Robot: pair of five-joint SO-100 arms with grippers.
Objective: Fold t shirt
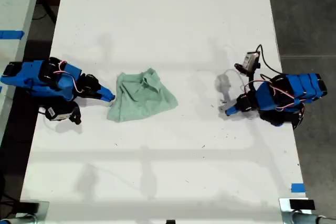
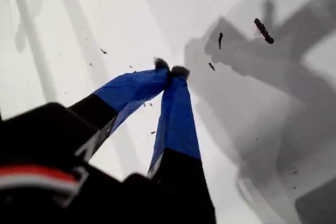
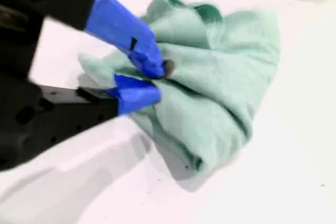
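Note:
The t shirt (image 1: 140, 97) is a pale mint-green, wrinkled bundle lying on the white table (image 1: 168, 19), left of centre in the exterior view. My second gripper (image 1: 110, 98) is at the bundle's edge on the exterior view's left. In the second wrist view its blue fingers (image 3: 149, 61) hover above the t shirt (image 3: 220, 77). My first gripper (image 1: 227, 110) rests on bare table toward the exterior view's right, well apart from the cloth. In the first wrist view my first gripper (image 2: 170, 70) is shut, tips touching, with nothing between them.
The table ends close behind both arm bases on the exterior view's left and right. A blue tape mark (image 1: 297, 187) sits near the lower right of the exterior view. Small dark specks (image 2: 263, 30) dot the tabletop by my first gripper.

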